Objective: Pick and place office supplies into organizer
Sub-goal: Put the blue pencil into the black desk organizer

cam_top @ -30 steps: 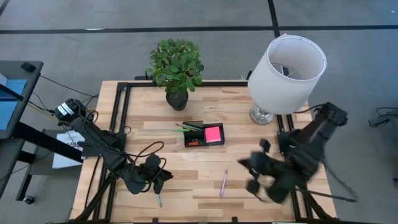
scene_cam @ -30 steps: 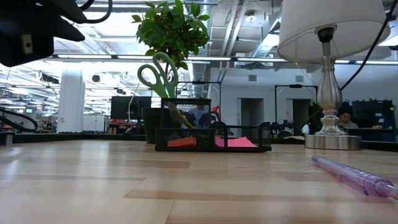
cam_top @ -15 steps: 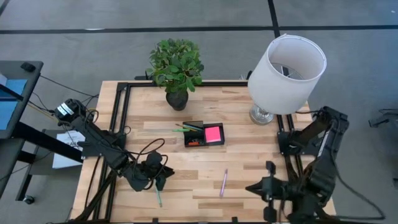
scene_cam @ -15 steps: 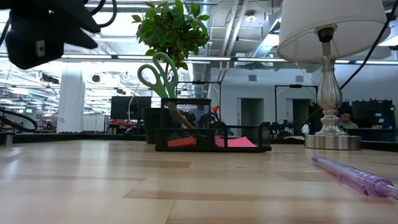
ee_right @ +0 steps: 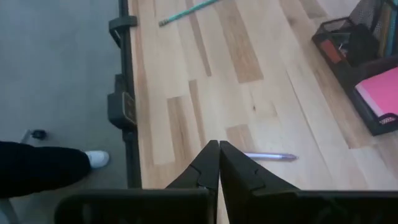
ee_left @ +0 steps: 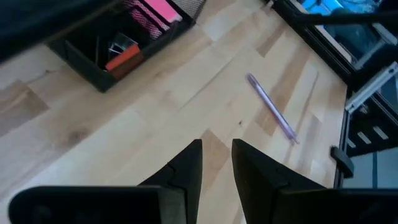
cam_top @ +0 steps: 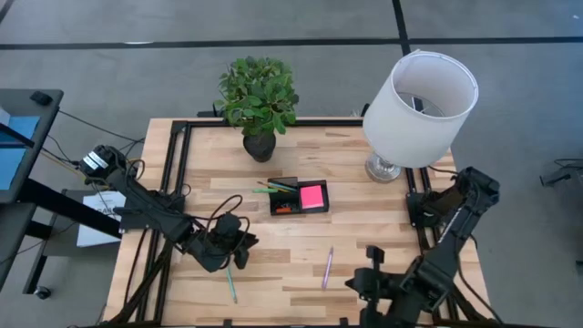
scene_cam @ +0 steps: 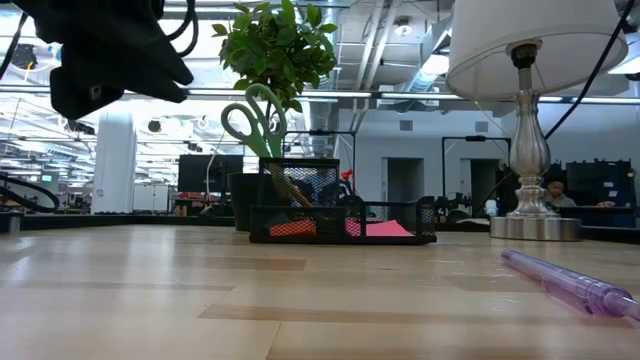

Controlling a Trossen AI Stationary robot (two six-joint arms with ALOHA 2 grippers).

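Left gripper (ee_left: 216, 163) has its fingers (ee_left: 189, 163) spread a little with nothing between them, hanging over bare wood on the left side of the table (cam_top: 383, 232), just above the teal pencil (cam_top: 232, 290) lying near the front edge. Looks to me like it's pointing away from that pencil, though the gap is about right for something thin.

Right gripper (ee_right: 218, 163) has its fingers pressed together and empty, sitting high at the near right edge of the table. The purple pen (cam_top: 327, 267) lies flat just left of it, pointing roughly toward the far side. My guess is it has to open up before it can grab that one.

The organizer (cam_top: 297, 197) sits mid-table, far of both grippers, with the pink sticky pad (cam_top: 312, 195) in its right compartment, red bits (ee_left: 124, 55) on the left, and the green scissors (scene_cam: 252, 118) standing upright in the cup part. Potted plant (cam_top: 258, 98) and lamp (cam_top: 420, 98) are parked at the far edge, out of the working area
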